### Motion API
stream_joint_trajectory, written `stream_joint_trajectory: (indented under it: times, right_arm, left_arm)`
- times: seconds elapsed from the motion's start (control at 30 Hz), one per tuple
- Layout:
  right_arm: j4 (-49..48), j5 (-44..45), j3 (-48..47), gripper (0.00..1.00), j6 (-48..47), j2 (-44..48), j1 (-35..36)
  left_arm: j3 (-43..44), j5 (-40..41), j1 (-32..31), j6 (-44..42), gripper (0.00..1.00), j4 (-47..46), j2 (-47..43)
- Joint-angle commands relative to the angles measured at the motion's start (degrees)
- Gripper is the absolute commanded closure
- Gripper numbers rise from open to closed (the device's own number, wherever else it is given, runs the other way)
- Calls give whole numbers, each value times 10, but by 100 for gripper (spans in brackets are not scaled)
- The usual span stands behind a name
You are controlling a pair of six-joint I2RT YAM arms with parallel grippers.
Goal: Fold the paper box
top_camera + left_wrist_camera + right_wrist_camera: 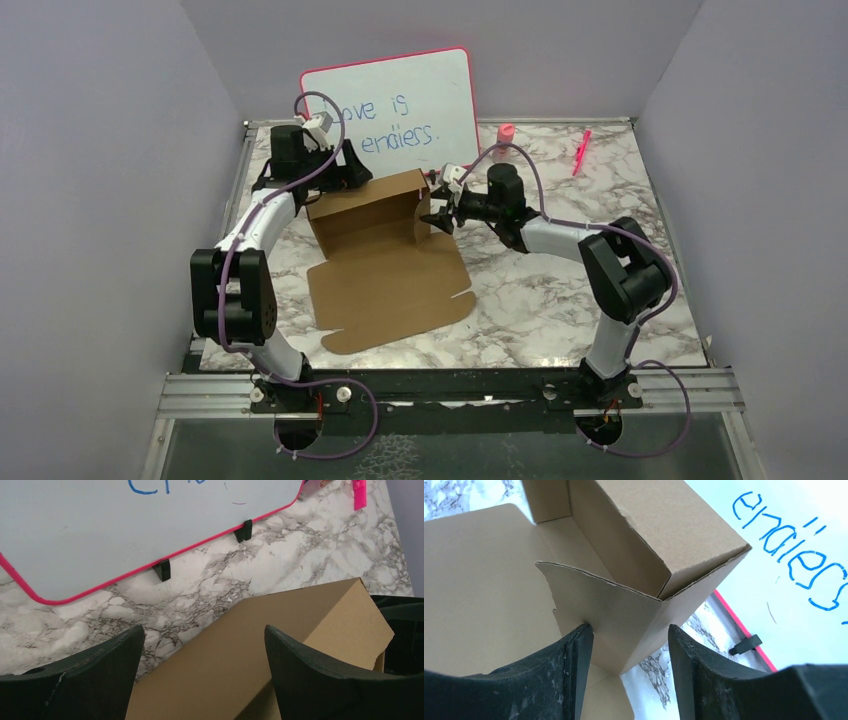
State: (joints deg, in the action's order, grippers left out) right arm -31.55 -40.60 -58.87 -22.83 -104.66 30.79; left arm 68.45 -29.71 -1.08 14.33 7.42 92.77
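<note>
The paper box [385,265] is brown cardboard, partly folded: its far wall stands up while the front panel and flaps lie flat on the marble table. My left gripper [349,173] is open behind the upright far wall. The wall's top edge [235,645] shows below and between its fingers [125,652]. My right gripper [437,215] is open at the box's far right corner. In the right wrist view a side flap [624,620] sits between the jaws [629,642], and the left finger [581,650] touches it.
A pink-framed whiteboard [400,100] with blue writing leans at the back, just behind the box; it also shows in the left wrist view [125,530] and the right wrist view [784,555]. A pink bottle [506,131] and a pink marker [581,150] lie at the back right.
</note>
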Motion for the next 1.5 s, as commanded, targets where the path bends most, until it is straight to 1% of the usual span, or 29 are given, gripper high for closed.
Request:
stream_joint_trajectory:
  times: [0.0, 0.27, 0.37, 0.7, 0.97, 1.03, 1.1, 1.2, 1.33, 1.47]
  right_arm:
    - [-75, 18, 4, 39, 30, -16, 3]
    - [-149, 45, 13, 38, 87, -33, 6]
    - [-156, 51, 10, 38, 93, -40, 9]
    - [-169, 35, -9, 38, 104, -62, 23]
    - [-231, 98, 1, 38, 119, -69, 30]
    - [-238, 107, 3, 44, 123, -67, 30]
    - [-237, 107, 4, 52, 126, -62, 31]
    - [-232, 103, 10, 60, 132, -47, 30]
    - [-198, 115, 16, 67, 137, -22, 30]
    - [-151, 151, 28, 72, 137, 16, 31]
  left_arm:
    - [19, -37, -16, -19, 11, 26, 17]
    - [26, -52, -30, -25, 11, 31, 25]
    - [29, -60, -33, -25, 11, 31, 29]
    - [42, -89, -51, -19, 11, 23, 54]
    - [57, -119, -62, -15, 11, 16, 87]
    - [60, -122, -65, -15, 11, 16, 89]
    - [62, -125, -67, -14, 11, 15, 91]
    - [65, -133, -69, -11, 11, 11, 93]
    - [68, -143, -75, -2, 11, 4, 96]
    - [74, -145, -92, 1, 11, 3, 96]
